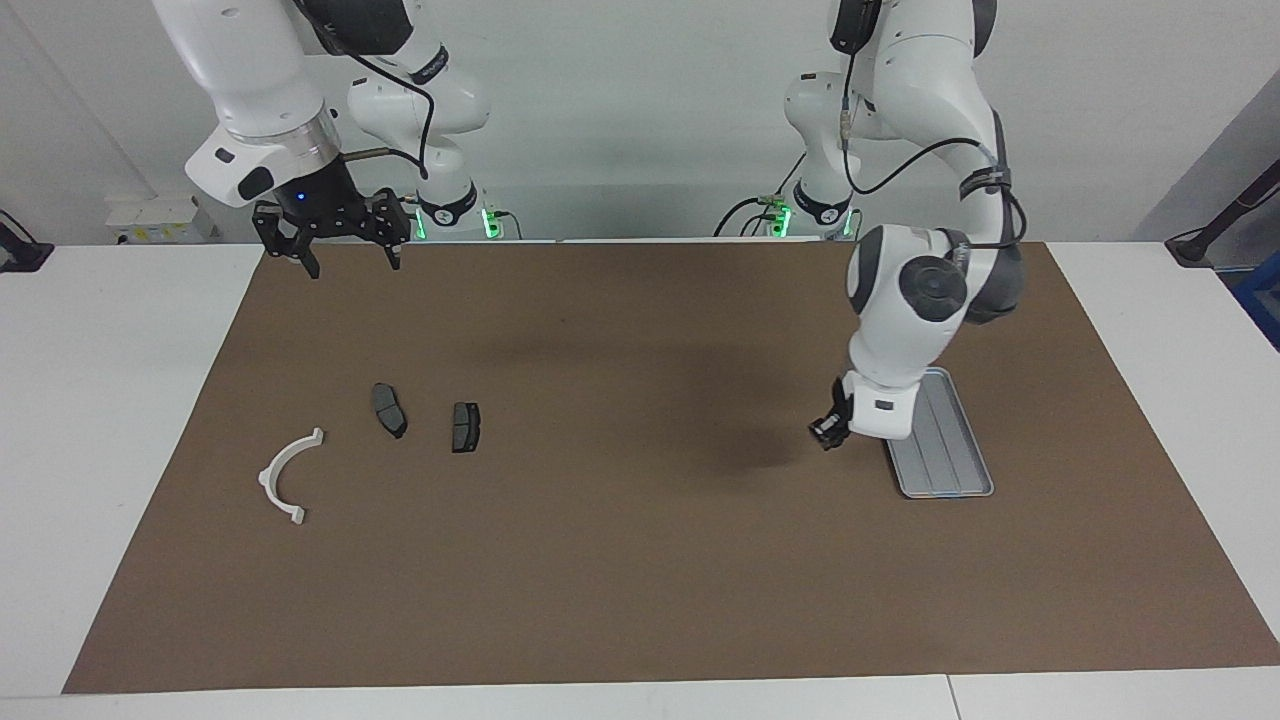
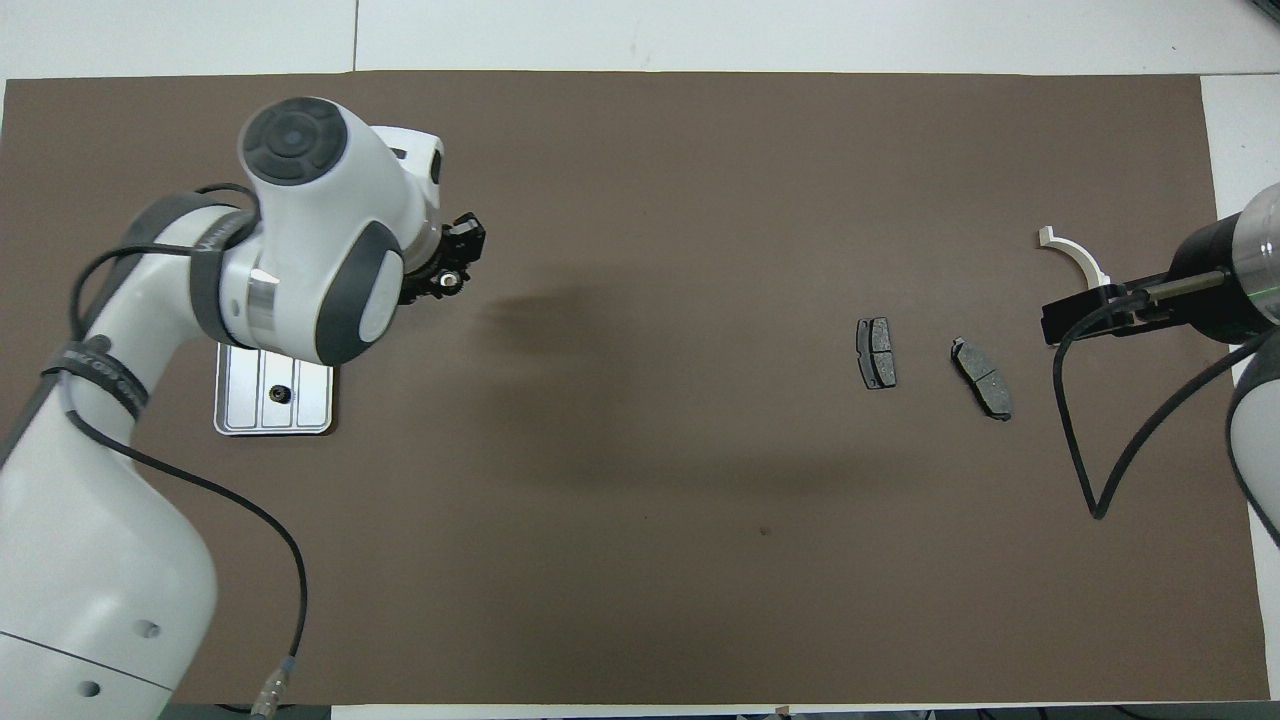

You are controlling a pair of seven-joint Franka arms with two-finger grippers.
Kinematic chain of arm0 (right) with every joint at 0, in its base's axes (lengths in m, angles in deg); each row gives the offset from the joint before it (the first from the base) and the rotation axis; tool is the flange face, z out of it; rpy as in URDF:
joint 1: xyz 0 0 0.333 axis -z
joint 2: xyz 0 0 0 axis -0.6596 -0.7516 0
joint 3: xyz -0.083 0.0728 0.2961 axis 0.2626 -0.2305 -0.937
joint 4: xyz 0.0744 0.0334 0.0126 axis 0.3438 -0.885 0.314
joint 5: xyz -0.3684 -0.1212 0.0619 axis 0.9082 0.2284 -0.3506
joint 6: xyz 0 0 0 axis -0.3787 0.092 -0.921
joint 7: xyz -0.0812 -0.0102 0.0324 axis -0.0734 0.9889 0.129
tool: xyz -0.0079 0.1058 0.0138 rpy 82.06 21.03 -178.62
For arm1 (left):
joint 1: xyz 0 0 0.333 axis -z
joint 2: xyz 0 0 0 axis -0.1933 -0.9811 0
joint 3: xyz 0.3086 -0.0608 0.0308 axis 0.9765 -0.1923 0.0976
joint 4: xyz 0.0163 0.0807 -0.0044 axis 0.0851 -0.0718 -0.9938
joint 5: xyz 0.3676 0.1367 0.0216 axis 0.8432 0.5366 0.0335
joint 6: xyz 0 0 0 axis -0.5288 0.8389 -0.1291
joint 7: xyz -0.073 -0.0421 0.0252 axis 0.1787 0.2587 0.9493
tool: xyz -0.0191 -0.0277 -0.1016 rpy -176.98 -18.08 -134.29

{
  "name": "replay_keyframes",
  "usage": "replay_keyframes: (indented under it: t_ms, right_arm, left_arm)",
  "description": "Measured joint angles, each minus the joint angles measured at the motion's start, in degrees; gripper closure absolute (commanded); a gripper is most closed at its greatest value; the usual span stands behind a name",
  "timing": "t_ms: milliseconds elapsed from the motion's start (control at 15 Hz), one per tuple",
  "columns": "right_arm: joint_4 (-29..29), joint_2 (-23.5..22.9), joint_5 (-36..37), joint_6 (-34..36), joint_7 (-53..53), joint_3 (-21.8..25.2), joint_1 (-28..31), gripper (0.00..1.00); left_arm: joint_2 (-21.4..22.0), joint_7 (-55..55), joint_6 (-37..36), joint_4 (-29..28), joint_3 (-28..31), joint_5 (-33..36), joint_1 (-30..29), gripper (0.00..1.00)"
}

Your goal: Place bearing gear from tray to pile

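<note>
The tray [image 1: 945, 455] lay on the brown mat [image 1: 640, 560] toward the left arm's end of the table. In the overhead view a small dark gear [image 2: 279, 393] sat on the tray, in the part of it nearer to the robots; in the facing view the arm hid this part. The left gripper [image 1: 828, 432] hung low over the mat just beside the tray, on the side toward the middle of the table. I could not tell if its fingers were apart or closed, or if there was anything between them. The pile was toward the right arm's end: a white bracket [image 1: 287, 476] and two dark pads [image 1: 389, 409] [image 1: 465, 426], all apart from each other. The right gripper [image 1: 345, 245] waited high over the mat's edge near its own base, with its fingers wide apart and holding nothing.
</note>
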Motion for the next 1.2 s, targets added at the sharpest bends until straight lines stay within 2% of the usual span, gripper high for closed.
replay_keyframes:
  t_ms: [201,669,735,802,1070,1203]
  right_arm:
    - [0.0,0.0,0.0,0.0,0.0,0.0,0.0,0.0]
    - [0.0,0.0,0.0,0.0,0.0,0.0,0.0,0.0]
    - [0.0,0.0,0.0,0.0,0.0,0.0,0.0,0.0]
    - [0.0,0.0,0.0,0.0,0.0,0.0,0.0,0.0]
    - [0.0,0.0,0.0,0.0,0.0,0.0,0.0,0.0]
    - [0.0,0.0,0.0,0.0,0.0,0.0,0.0,0.0]
  left_arm:
    - [-1.1,2.2,1.8,-0.6,0.0,0.0,2.2,0.95]
    - [-3.4,7.1,6.3,-4.4,0.0,0.0,5.7,0.86]
    - [-3.7,7.6,6.6,-4.3,0.1,0.1,6.0,0.6]
    - [-3.7,7.9,6.7,-4.3,0.1,0.1,6.1,0.01]
    - [-3.3,8.0,6.8,-3.9,1.0,1.4,5.6,0.0]
    - [-1.1,5.2,3.8,-3.9,1.5,1.8,3.7,0.0]
